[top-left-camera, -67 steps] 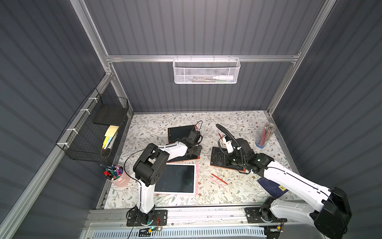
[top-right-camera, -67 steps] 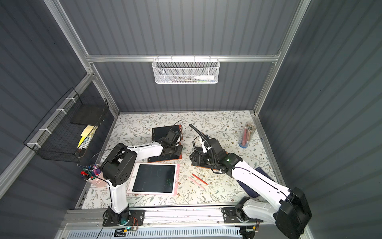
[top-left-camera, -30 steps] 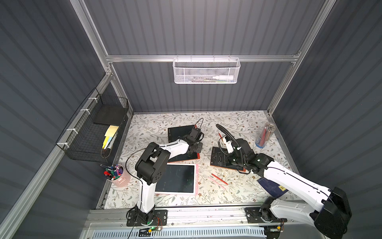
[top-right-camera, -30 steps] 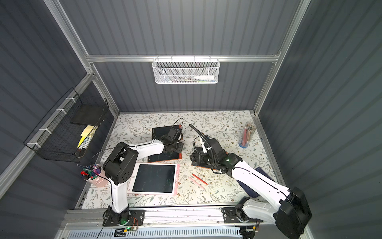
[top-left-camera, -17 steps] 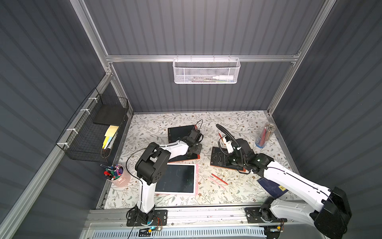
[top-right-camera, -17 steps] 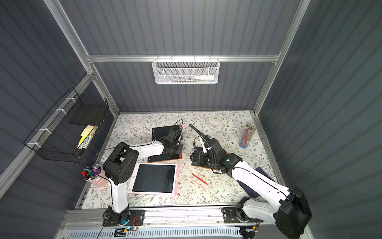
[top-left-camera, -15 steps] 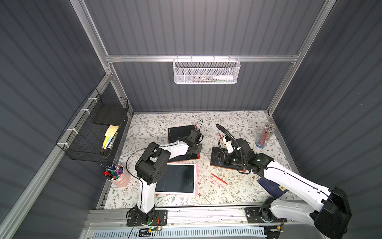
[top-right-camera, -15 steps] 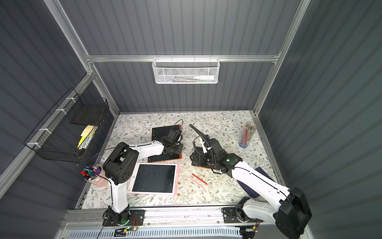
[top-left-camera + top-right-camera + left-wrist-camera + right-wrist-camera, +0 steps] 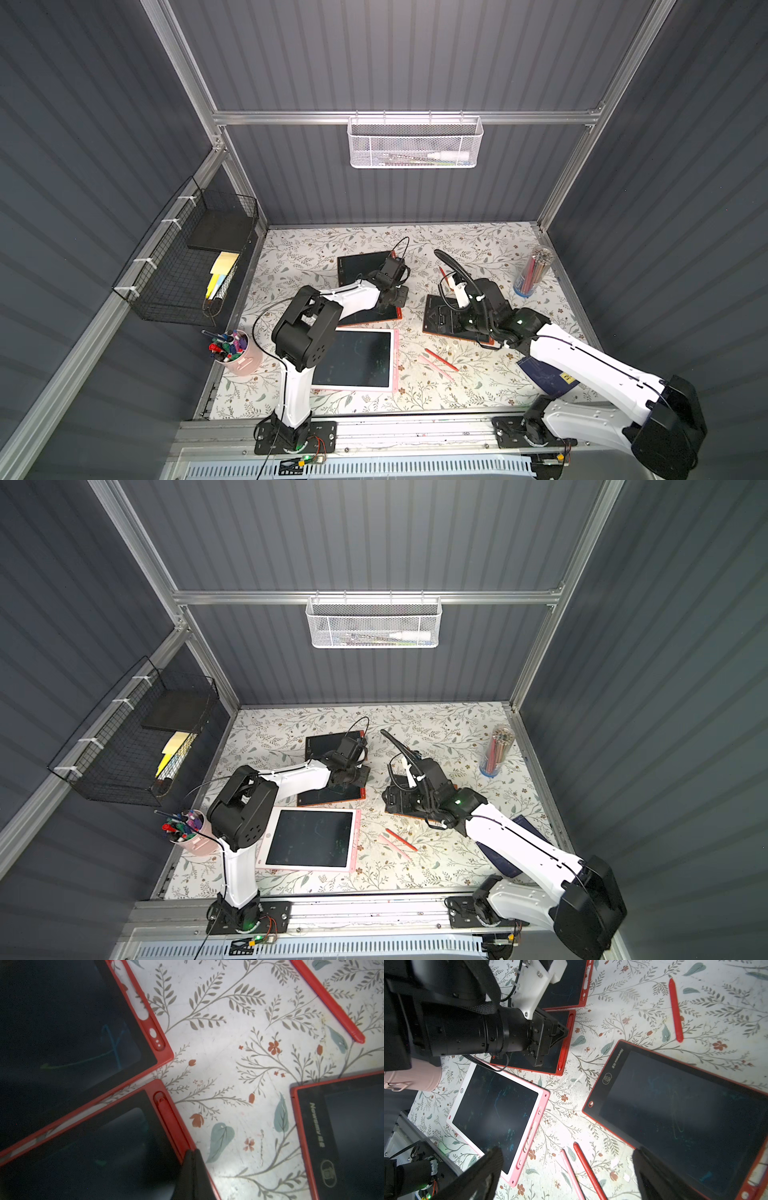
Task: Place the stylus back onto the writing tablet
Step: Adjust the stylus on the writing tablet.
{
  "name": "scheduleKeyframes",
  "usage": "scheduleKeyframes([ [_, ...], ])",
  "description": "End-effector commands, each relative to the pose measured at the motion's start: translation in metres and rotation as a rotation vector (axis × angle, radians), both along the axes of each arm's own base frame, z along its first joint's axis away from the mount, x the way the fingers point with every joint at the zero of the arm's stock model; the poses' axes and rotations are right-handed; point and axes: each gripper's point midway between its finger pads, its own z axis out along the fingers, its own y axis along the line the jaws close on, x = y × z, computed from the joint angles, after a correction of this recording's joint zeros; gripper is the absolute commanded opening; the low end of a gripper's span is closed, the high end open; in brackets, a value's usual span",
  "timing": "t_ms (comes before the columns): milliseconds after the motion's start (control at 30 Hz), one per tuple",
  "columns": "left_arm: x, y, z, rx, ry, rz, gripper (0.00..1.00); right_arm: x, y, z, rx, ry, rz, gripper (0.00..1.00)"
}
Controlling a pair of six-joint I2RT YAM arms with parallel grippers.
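Note:
A red stylus point(image 9: 166, 1113) lies in the side slot of a red-framed writing tablet point(image 9: 104, 1147) near the table's middle. My left gripper point(image 9: 192, 1154) is shut, its tips resting on that slot edge and holding nothing; it also shows in both top views point(image 9: 392, 297) point(image 9: 353, 777) and the right wrist view point(image 9: 562, 1032). My right gripper point(image 9: 569, 1157) is open and hovers over the near corner of a larger red tablet point(image 9: 675, 1109). A loose red stylus point(image 9: 588, 1169) and a pink stylus point(image 9: 571, 1172) lie on the table below it.
A pink tablet point(image 9: 357, 359) lies at the front. Another red tablet point(image 9: 62, 1022) with an empty slot sits behind, and a third red stylus point(image 9: 676, 1009) lies loose. A pencil holder point(image 9: 534, 272) stands back right, a pink pen cup point(image 9: 235, 353) front left, and a wire basket point(image 9: 187, 257) hangs on the left wall.
The left gripper has shifted very slightly along the tablet's edge and stays shut. The right arm has not moved.

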Motion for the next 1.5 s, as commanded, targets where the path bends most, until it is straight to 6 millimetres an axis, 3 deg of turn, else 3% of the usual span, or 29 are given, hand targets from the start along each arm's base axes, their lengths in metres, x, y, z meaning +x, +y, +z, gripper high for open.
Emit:
scheduleKeyframes([
  [0, -0.005, 0.001, -0.003, 0.008, 0.020, -0.017, 0.00, 0.001, 0.000, -0.004, -0.008, 0.005, -0.003, 0.99],
  [333, -0.005, 0.008, -0.016, 0.044, 0.027, 0.002, 0.00, 0.001, 0.000, -0.004, -0.011, 0.004, -0.004, 0.99],
  [433, -0.015, 0.016, -0.030, 0.067, 0.058, 0.003, 0.00, 0.001, 0.000, -0.005, -0.010, 0.008, -0.005, 0.99],
  [833, -0.018, 0.018, -0.039, 0.073, 0.063, 0.002, 0.00, 0.000, -0.001, -0.008, -0.017, 0.012, -0.008, 0.99],
  [1467, -0.031, 0.040, -0.062, 0.175, 0.102, 0.027, 0.00, 0.000, -0.001, -0.009, -0.017, 0.015, -0.008, 0.99],
])
